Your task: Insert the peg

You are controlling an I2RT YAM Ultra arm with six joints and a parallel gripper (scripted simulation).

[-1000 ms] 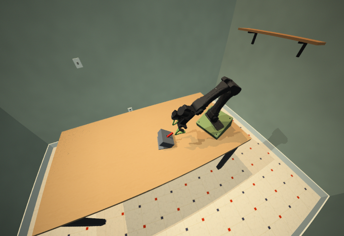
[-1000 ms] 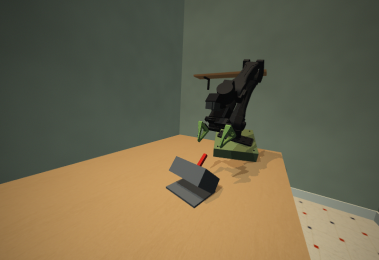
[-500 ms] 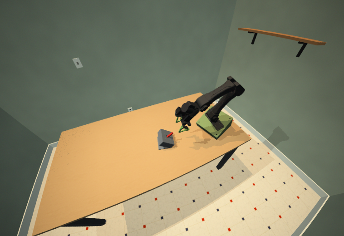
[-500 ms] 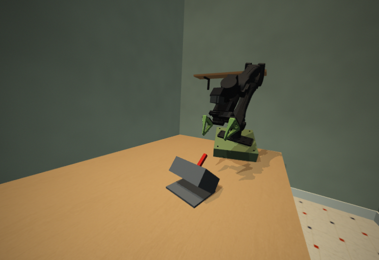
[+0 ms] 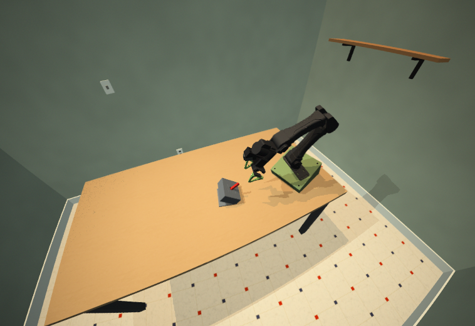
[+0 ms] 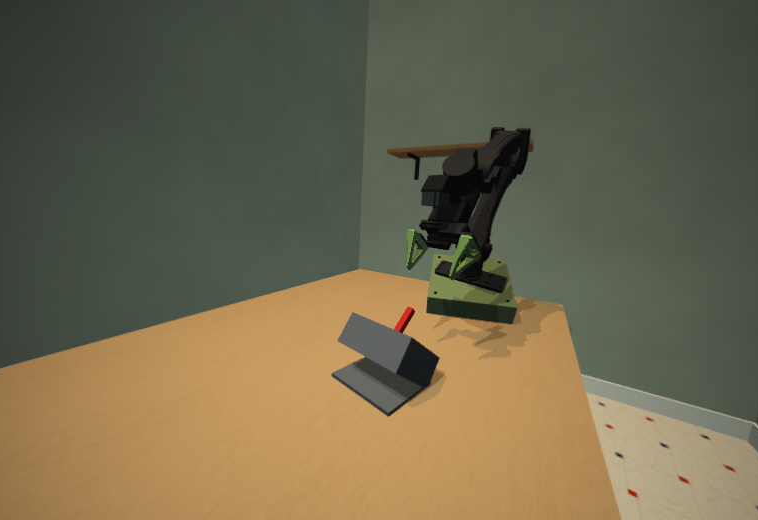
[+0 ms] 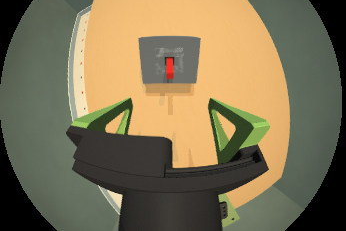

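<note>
A: What could go wrong now?

B: The peg (image 6: 404, 318) sticks out of the block (image 6: 386, 355), so prob not all the way in. It may tip or stay stuck up w/ nobody pushing it.

A: Your gripper (image 6: 440, 252)?

B: Spread wide, holding nothing, up near my base. Peg's red, thin, tilted.

Matt surfaces on a light wood-grain table top

The pale orange-brown table top (image 6: 208, 416) shows fine, smooth wood grain without gloss. The grey sloped panel block (image 6: 386, 355) looks like matt painted plastic or metal, the short red peg (image 6: 404, 318) smooth and flat-coloured. The black robot arm (image 6: 478, 183) is dull, its green triangular fingers (image 6: 417, 248) plastic-looking.
</note>
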